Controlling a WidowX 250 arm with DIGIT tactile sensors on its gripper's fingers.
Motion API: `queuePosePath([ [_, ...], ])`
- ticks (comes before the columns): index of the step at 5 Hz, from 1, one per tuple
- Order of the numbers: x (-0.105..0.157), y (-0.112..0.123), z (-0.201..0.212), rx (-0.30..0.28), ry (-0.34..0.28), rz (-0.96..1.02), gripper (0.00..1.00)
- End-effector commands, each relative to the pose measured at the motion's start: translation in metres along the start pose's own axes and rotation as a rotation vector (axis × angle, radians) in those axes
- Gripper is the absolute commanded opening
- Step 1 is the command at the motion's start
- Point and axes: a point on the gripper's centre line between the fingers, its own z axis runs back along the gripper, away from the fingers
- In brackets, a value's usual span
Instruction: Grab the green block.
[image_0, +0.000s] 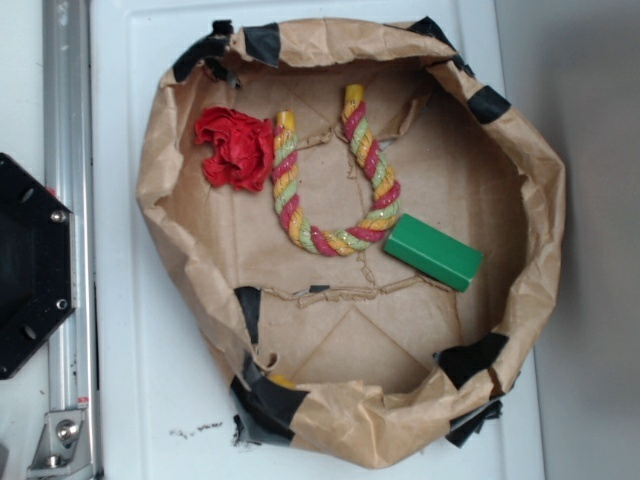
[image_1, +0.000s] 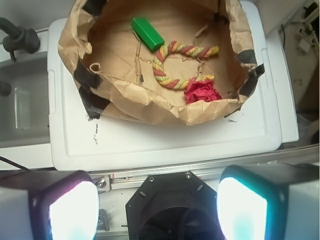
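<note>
The green block is a small bright green bar lying flat on the brown paper floor of the paper-lined basin, at its right side, just touching the bend of the twisted rope. In the wrist view the green block lies at the far upper left of the basin. My gripper is open and empty, its two glowing fingertips wide apart, high above the arm's black base and well back from the basin. The gripper does not show in the exterior view.
A red-yellow-green twisted rope curves in a U at the basin's middle. A crumpled red cloth lies left of it. The basin's crumpled paper wall stands raised, with black tape patches. A black octagonal base and metal rail are at the left.
</note>
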Motion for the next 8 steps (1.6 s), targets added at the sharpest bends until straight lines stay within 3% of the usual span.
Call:
queuePosePath([
  [1, 0.084, 0.019, -0.047, 0.109, -0.169, -0.146, 1.0],
  [2, 0.104, 0.029, -0.086, 0.099, -0.175, -0.188, 1.0],
  [3, 0.135, 0.021, -0.123, 0.025, -0.214, -0.279, 1.0],
  [5, 0.166, 0.006, -0.18, -0.091, -0.235, -0.404, 1.0],
  [6, 0.173, 0.008, -0.208, -0.156, -0.179, -0.4, 1.0],
  [7, 0.184, 0.02, -0.218, -0.238, -0.171, -0.377, 1.0],
  [8, 0.186, 0.02, -0.228, -0.199, -0.132, -0.359, 0.0],
])
